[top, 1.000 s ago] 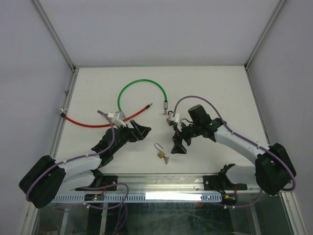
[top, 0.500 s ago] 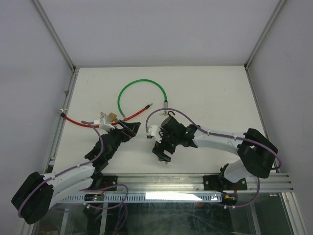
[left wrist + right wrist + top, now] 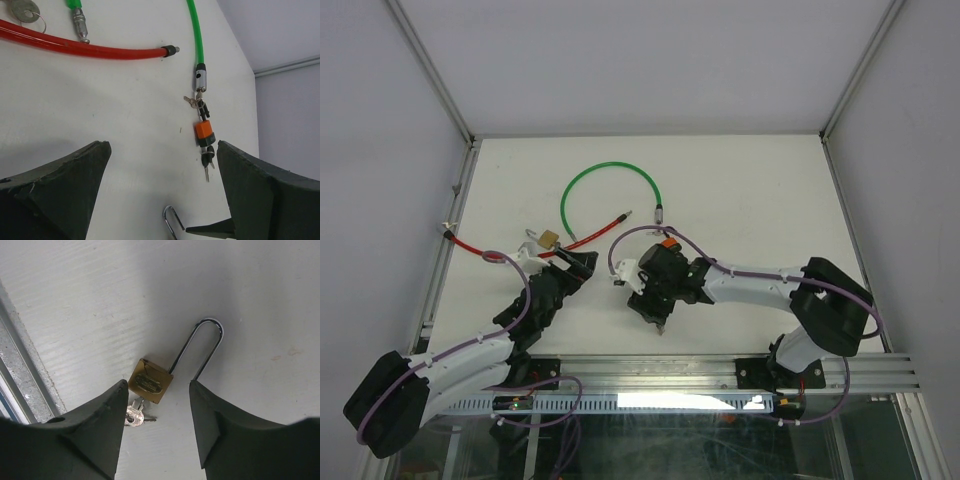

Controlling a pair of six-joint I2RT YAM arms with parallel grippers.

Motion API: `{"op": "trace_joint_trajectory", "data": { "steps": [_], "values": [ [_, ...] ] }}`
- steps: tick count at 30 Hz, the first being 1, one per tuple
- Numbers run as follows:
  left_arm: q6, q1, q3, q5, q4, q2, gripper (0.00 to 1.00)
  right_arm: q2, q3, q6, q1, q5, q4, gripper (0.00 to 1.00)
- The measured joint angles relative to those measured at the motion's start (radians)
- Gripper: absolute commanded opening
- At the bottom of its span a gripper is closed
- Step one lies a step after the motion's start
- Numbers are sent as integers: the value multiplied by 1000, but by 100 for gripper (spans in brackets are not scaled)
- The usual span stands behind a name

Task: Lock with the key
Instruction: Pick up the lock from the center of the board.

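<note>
1. The padlock [image 3: 150, 381] has a brass body and lies flat on the table [image 3: 100, 290], close to the front rail.
2. The shackle [image 3: 202, 342] stands open, and its free end lies beside the body, not in it.
3. The key [image 3: 134, 416] projects from the lower face of the body and is partly hidden behind one finger.
4. The right gripper [image 3: 157, 385] is low over the padlock with its jaws partway apart, one finger on each side of the body.
   - There is a clear gap on the shackle side.
   - The other finger is just beside a corner of the body, and contact there cannot be told.
   - Nothing is gripped.
5. In the top view the right gripper [image 3: 655, 305] covers the padlock.
6. The left gripper [image 3: 164, 150] has its jaws wide with nothing between them. It is over bare table, near the right gripper.
7. The red cable [image 3: 75, 47] lies ahead of the left gripper.
8. The green cable [image 3: 195, 30] arcs further back. Small keys and an orange padlock lie near its metal end.
</note>
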Motion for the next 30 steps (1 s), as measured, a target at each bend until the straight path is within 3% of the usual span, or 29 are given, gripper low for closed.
{"op": "trace_joint_trajectory", "data": {
  "steps": [30],
  "values": [
    [-33,0,0,-20,-27,-17,96,66,32,-11,28,76,-6,56]
  ]
}}
